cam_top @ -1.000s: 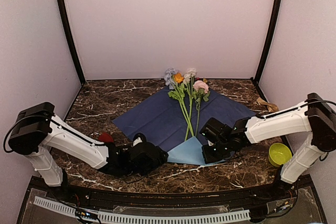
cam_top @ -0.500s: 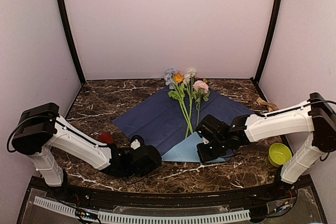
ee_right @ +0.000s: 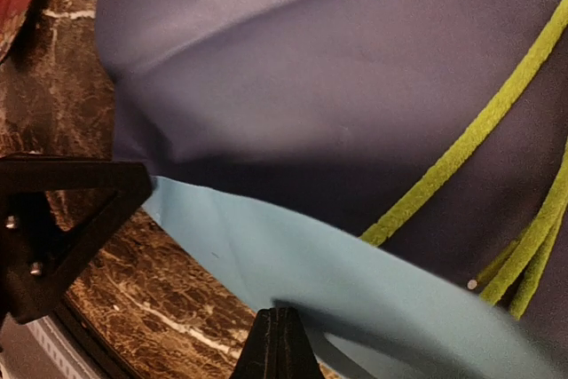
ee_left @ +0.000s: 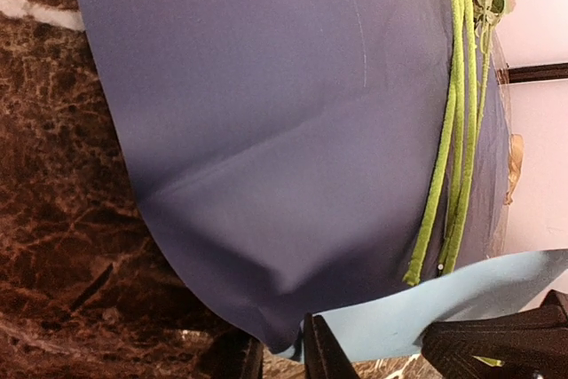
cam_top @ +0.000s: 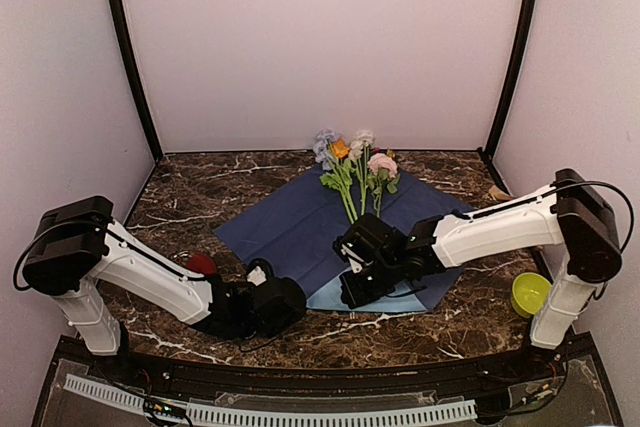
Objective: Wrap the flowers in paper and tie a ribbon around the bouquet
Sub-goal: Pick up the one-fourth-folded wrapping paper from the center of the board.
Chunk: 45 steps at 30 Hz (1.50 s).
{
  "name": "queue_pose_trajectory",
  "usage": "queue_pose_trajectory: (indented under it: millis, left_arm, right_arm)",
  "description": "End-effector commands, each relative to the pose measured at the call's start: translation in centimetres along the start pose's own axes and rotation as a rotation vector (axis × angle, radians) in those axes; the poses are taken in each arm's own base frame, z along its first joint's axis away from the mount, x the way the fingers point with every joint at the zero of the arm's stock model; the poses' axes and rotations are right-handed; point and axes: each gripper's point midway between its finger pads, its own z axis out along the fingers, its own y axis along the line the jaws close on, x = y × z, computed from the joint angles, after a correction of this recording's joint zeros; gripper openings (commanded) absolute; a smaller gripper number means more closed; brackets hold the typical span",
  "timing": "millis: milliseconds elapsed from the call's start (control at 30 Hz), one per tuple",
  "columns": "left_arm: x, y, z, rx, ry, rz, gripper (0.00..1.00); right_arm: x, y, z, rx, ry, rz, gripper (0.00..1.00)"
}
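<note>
**Progress.** The job is at an early stage of wrapping. The paper [cam_top: 290, 222] lies spread on the table [cam_top: 180, 197] with its navy face up. Only its near corner is turned over, showing a pale blue flap [cam_top: 385, 297]. The flowers [cam_top: 350, 182] lie loose along the middle of the sheet. They are not yet enclosed, so no cone has been formed. The ribbon [cam_top: 508, 199] lies untouched at the table's far right edge. In my judgement the rolling of the sheet around the stems and all of the tying are left to do.

**Right gripper** [ee_right: 277, 343]. Its fingers are pressed together on the pale blue flap, which is lifted off the table at that point.
- The rest of the sheet spreads out beyond the fingertips and to both sides of them.
- The stem ends lie just beyond the fingertips and to their right, at the flap's edge. The flower heads are well beyond, at the far end of the sheet.
- The ribbon is well apart from this gripper, off to its right and farther back.

**Left gripper** [ee_left: 282, 357]. It sits low at the sheet's near left edge, just beside the right gripper.
- Its jaws stand close together with the paper's edge between them. I cannot tell whether they actually clamp it.
- The stems lie ahead of it and to its right.
</note>
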Motion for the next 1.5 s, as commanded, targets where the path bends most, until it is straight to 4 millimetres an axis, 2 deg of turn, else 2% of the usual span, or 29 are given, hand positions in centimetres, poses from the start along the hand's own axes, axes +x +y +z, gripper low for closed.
queue_pose_trajectory:
  millis: [0, 100, 267, 500, 567, 800, 1167, 1367, 1467]
  left_arm:
    - [-0.3, 1.5, 0.2, -0.037, -0.027, 0.032, 0.17]
    - [-0.4, 0.8, 0.2, -0.005, -0.034, 0.048, 0.21]
    - [-0.6, 0.7, 0.5, 0.010, -0.049, 0.032, 0.36]
    - [-0.4, 1.0, 1.1, -0.014, -0.048, 0.025, 0.39]
    - [-0.5, 0.9, 1.2, -0.016, -0.051, 0.024, 0.34]
    - [-0.8, 0.5, 1.0, -0.036, -0.071, 0.047, 0.00]
    - [-3.3, -3.8, -1.8, -0.042, -0.149, 0.344, 0.00]
    - [-1.7, -8.5, -1.8, 0.045, -0.090, 0.533, 0.00]
    - [-0.7, -9.3, -1.6, 0.050, -0.048, 0.614, 0.00]
  right_arm:
    - [0.9, -1.5, 1.5, 0.042, 0.033, 0.044, 0.00]
    - [1.7, -1.8, 2.1, 0.041, 0.048, 0.065, 0.00]
    - [2.3, -2.1, 2.3, 0.033, 0.053, 0.090, 0.00]
    - [2.4, -1.9, 2.3, 0.016, 0.051, 0.099, 0.00]
    - [2.3, -1.8, 2.3, 0.009, 0.049, 0.100, 0.00]
    - [2.8, -2.2, 2.6, 0.010, 0.050, 0.121, 0.00]
    - [2.7, -1.9, 2.8, -0.081, -0.002, 0.203, 0.00]
    - [1.8, -1.3, 2.2, -0.152, -0.035, 0.236, 0.00]
    - [1.1, -1.1, 1.4, -0.181, -0.065, 0.248, 0.00]
